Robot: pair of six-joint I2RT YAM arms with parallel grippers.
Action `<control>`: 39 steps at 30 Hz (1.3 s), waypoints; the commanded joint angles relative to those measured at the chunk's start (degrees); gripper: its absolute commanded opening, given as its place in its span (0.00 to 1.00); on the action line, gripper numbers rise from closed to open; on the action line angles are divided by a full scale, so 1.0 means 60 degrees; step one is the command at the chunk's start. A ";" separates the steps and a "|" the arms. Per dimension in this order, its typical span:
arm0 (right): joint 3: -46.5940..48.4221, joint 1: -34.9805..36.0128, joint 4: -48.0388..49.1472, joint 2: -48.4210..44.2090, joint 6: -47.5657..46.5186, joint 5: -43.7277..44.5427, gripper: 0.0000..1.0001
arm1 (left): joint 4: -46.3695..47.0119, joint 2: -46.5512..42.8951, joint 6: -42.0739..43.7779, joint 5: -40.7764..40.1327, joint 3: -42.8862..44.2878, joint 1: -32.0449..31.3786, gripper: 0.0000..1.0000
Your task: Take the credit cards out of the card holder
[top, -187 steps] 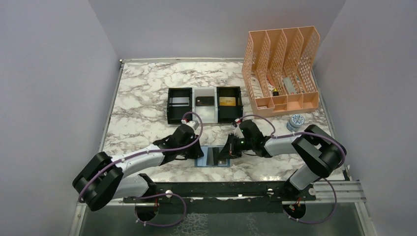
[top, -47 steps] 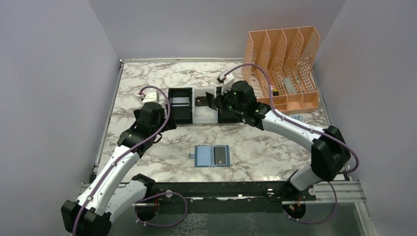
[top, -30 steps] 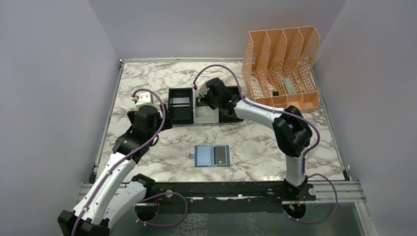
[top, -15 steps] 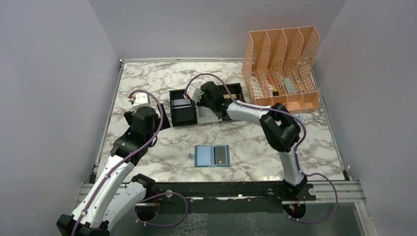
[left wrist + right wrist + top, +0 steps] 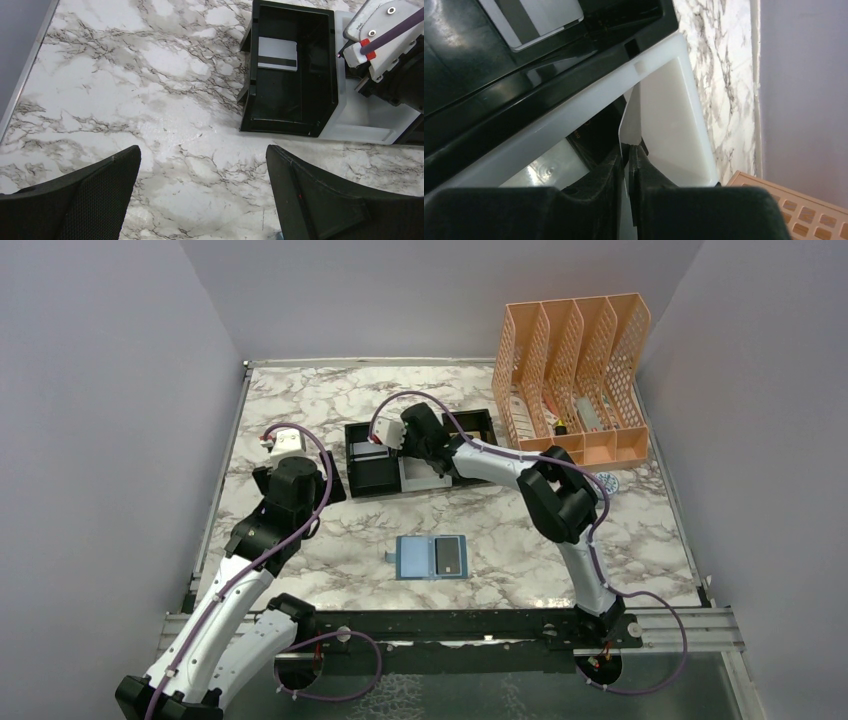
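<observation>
Glossy marble-look tabletop (image 5: 125, 90), shiny black-and-white plastic tray (image 5: 290, 100) (smooth walls), matt blue card holder (image 5: 412, 558)

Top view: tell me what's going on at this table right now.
The right tool is shut on a thin pale card, held on edge over the white middle compartment of the black-and-white tray. A silvery-grey card already lies in the tray's left black compartment. The card holder lies open on the marble table near the arm bases, one dark card still in one panel. The left tool hangs open above bare marble beside the tray.
</observation>
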 commanded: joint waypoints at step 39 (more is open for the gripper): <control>-0.0073 -0.0001 -0.0651 -0.0795 0.1306 -0.0592 0.32 | -0.0114 0.0164 0.0149 0.0211 -0.0074 0.0041 0.99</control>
